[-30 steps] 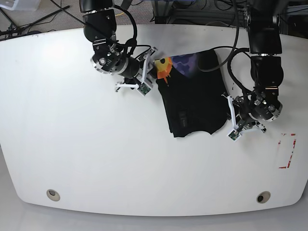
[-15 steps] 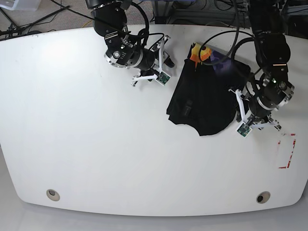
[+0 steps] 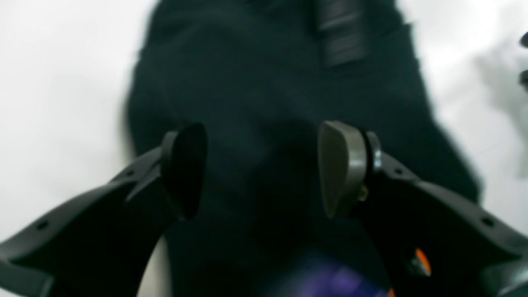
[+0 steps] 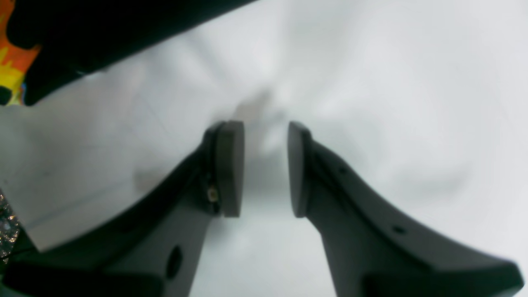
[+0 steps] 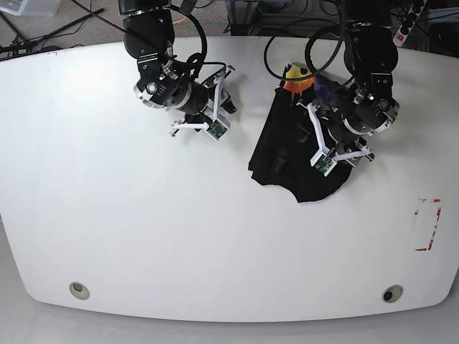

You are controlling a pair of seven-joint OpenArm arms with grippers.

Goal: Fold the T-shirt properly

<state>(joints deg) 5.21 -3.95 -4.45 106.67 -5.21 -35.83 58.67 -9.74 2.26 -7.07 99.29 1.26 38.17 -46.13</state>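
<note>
The black T-shirt (image 5: pixel 290 154) lies bunched on the white table (image 5: pixel 143 215), right of centre. Its orange-yellow print (image 5: pixel 294 77) is at the far end. My left gripper (image 5: pixel 328 142) hovers over the shirt's right part. In the left wrist view it (image 3: pixel 264 169) is open and empty, with black fabric (image 3: pixel 264 82) below it and a purple patch of print (image 3: pixel 326 276) at the bottom. My right gripper (image 5: pixel 224 104) is left of the shirt, apart from it. In the right wrist view it (image 4: pixel 264 167) is narrowly open over bare table, with the shirt (image 4: pixel 103 24) and the orange print (image 4: pixel 12 70) at top left.
A red-marked rectangle (image 5: pixel 428 224) is on the table at the far right. Two round holes (image 5: pixel 79 290) (image 5: pixel 391 293) sit near the front edge. Cables (image 5: pixel 315 43) hang over the back edge behind the shirt.
The shirt slid right earlier and now lies still. My left arm moved up and left from the shirt's right edge to above it. My right gripper drew back left, away from the shirt.
</note>
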